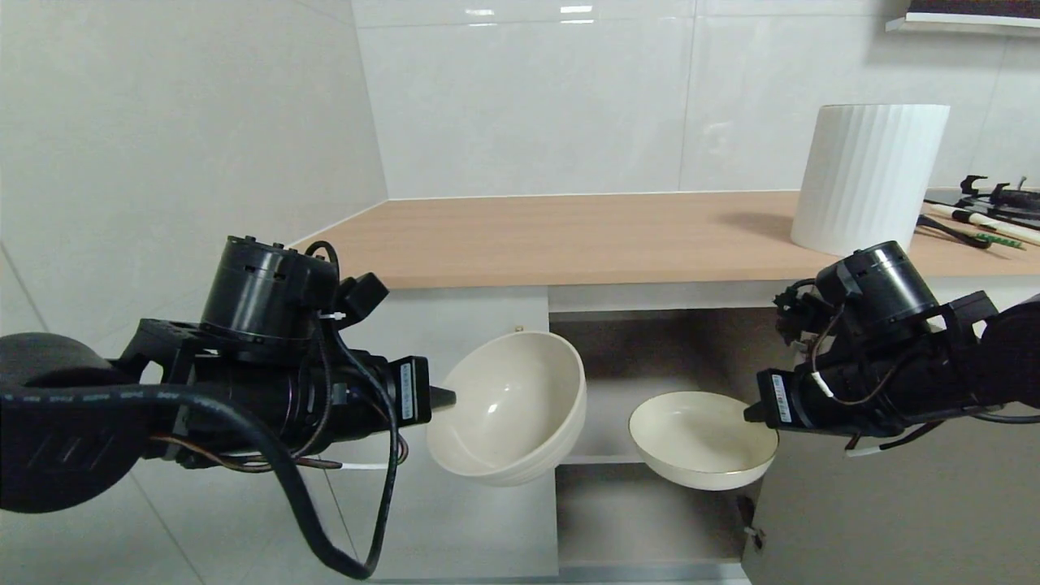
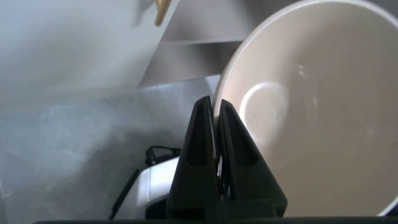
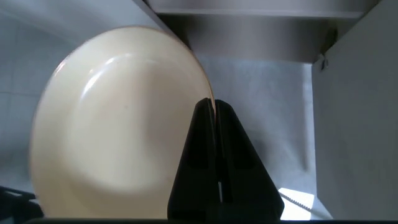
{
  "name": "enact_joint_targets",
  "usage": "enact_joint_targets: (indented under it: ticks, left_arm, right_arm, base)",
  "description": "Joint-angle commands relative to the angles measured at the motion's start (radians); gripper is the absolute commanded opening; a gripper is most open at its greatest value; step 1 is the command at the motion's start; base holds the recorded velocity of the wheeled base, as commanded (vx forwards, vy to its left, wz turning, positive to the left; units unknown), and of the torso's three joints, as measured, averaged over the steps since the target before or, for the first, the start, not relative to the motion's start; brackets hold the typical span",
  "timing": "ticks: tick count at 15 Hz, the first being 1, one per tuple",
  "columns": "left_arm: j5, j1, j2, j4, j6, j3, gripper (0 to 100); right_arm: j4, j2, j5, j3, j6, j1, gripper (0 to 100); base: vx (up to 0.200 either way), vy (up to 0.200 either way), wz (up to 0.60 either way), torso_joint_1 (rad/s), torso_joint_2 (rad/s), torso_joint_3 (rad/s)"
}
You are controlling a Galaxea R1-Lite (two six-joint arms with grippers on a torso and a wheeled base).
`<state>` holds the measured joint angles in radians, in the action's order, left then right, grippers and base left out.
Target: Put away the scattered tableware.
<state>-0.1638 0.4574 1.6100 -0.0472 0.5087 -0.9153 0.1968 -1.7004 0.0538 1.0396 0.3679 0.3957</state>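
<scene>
Left claw: black, tapered fingers pinched nearly closed on the rim of the deep bowl, one finger inside the wall and one outside.
Deep bowl: cream, glossy and smooth, round with high curved walls and a small flat circular base showing inside. It is in the air in front of the cupboard, below the bench edge, tipped on its side so that its mouth faces the head camera.
Cupboard: pale grey and matt, standing open under the bench, with a flat shelf across the opening between the two dishes.
Bench: light wood-grain top, smooth, with a straight front edge, set against glossy white wall tiles.
Shallow dish: cream, glazed, wide and low with a thin gold line round the rim. It is in the air before the open cupboard, roughly level, mouth up, just right of the deep bowl and apart from it.
Right claw: black fingers closed to a narrow slit over the shallow dish's rim.
Ribbed container: white, matt, upright cylinder with fine vertical ridges, on the bench at the right.
Utensils: thin dark and pale handles lying on the bench beside the ribbed container.
</scene>
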Motion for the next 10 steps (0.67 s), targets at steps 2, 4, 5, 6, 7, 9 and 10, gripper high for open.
enact_joint_targets:
  ticks: [2, 4, 5, 6, 7, 9, 10]
  left_arm:
    - [0.000, 0.000, 0.002, -0.003, 0.001, 0.000, 0]
    - [0.000, 0.000, 0.002, -0.002, 0.001, 0.000, 0]
    - [0.000, 0.000, 0.002, -0.002, 0.002, 0.000, 0]
    - [0.000, 0.000, 0.002, -0.002, 0.002, 0.000, 0]
    - [-0.002, 0.000, 0.002, -0.002, 0.001, 0.000, 0]
    - [-0.002, 0.000, 0.005, -0.003, 0.001, 0.000, 0]
    - [-0.002, 0.000, 0.007, -0.002, 0.001, 0.000, 0]
  right_arm:
    - [-0.002, -0.008, 0.000, 0.000, 0.000, 0.000, 0]
    - [-0.002, -0.011, 0.000, 0.000, 0.000, 0.000, 0]
    - [-0.005, -0.024, 0.000, 0.004, 0.000, 0.000, 0]
    - [-0.005, -0.024, 0.000, 0.004, 0.000, 0.000, 0]
    - [-0.048, -0.079, -0.012, 0.002, 0.000, 0.002, 0]
    - [-0.123, -0.205, -0.077, 0.007, 0.000, 0.005, 0]
    - [-0.169, -0.275, -0.108, 0.014, 0.000, 0.005, 0]
  base:
    - [0.000, 0.000, 0.00, 0.011, 0.08, 0.021]
    - [0.000, 0.000, 0.00, 0.000, 0.00, 0.000]
    - [0.000, 0.000, 0.00, 0.000, 0.00, 0.000]
    - [0.000, 0.000, 0.00, -0.027, 0.02, 0.071]
    - [0.000, 0.000, 0.00, -0.110, 0.20, 0.119]
    - [0.000, 0.000, 0.00, -0.051, 0.08, 0.066]
    - [0.000, 0.000, 0.00, 0.000, 0.00, 0.000]
